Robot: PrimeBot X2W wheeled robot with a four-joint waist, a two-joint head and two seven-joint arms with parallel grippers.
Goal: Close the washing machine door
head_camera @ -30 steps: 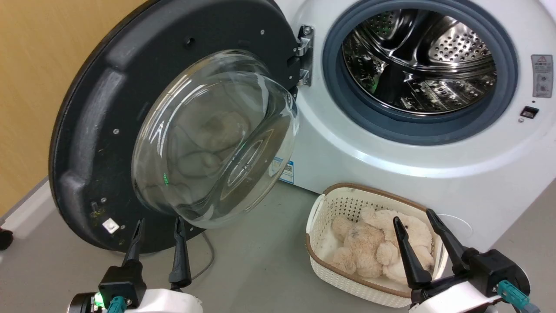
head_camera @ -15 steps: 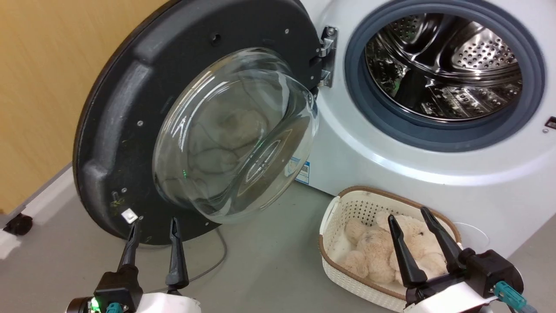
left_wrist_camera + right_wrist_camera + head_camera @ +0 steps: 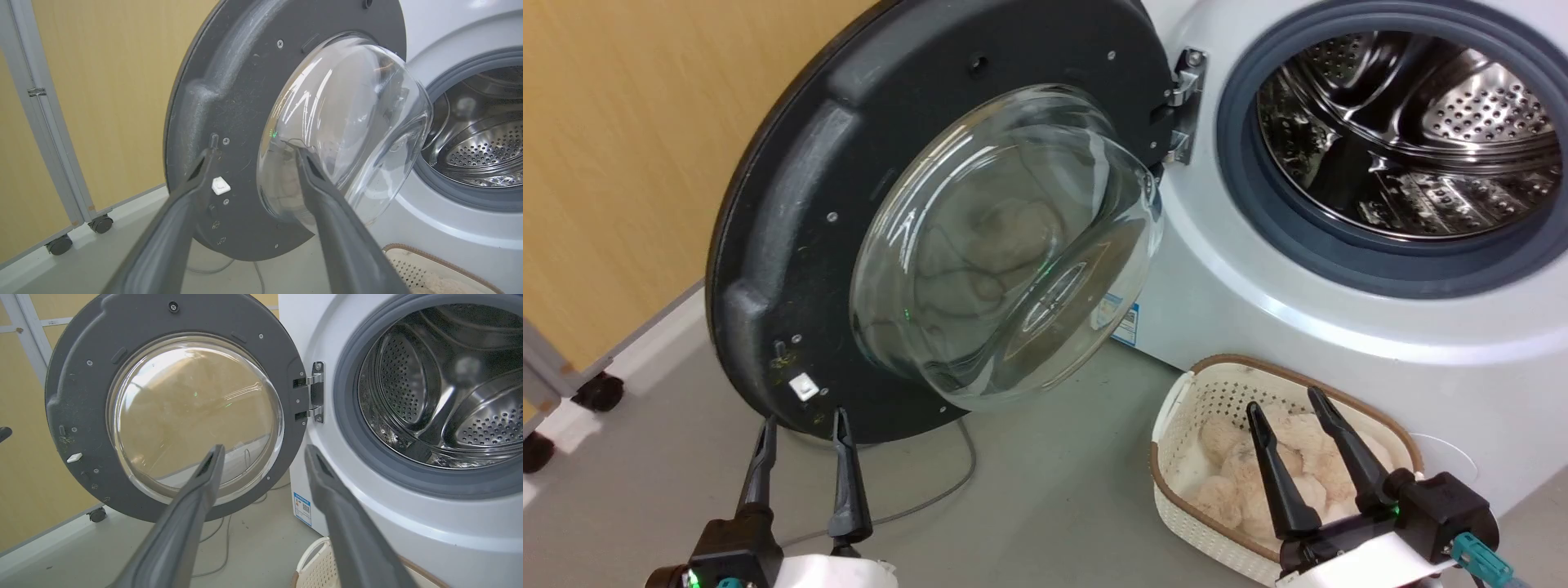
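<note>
A: status? left to right.
B: far left: yellow wall point(image 3: 605, 163), a wheeled grey frame point(image 3: 547, 367) at its foot. Grey floor point(image 3: 1054, 506) throughout.
A: left gripper point(image 3: 804, 416)?
B: low on the left, fingers spread apart, nothing between them. Tips point up at the bottom edge of the door point(image 3: 792, 204), close to a small white tab point(image 3: 803, 385) on the black rim. In its wrist camera one finger lines up with the tab, the other with the glass bowl point(image 3: 1005, 245). Contact: can't tell.
A: door position?
B: wide open. It stands out to the left of the machine point(image 3: 1258, 318), inner face toward us, bowl bulging out. It hangs on a metal hinge point(image 3: 1186, 106) at its right edge. A thin grey cable point(image 3: 968, 474) lies on the floor below it.
A: machine itself?
B: white front-loader, right of the door. A grey gasket point(image 3: 1237, 163) rings the opening. The steel drum point(image 3: 1421, 139) is exposed, perforations visible. There's a blue sticker point(image 3: 1125, 322) low on the front, partly behind the bowl.
A: anything in front?
B: a cream basket point(image 3: 1176, 441) with a brown rim, on the floor just beside the machine's front. Plush toy point(image 3: 1225, 494) inside.
A: right gripper point(image 3: 1282, 398)?
B: low on the right. In the head camera it overlaps the basket. Fingers parted, holding nothing. Well apart from the door.
</note>
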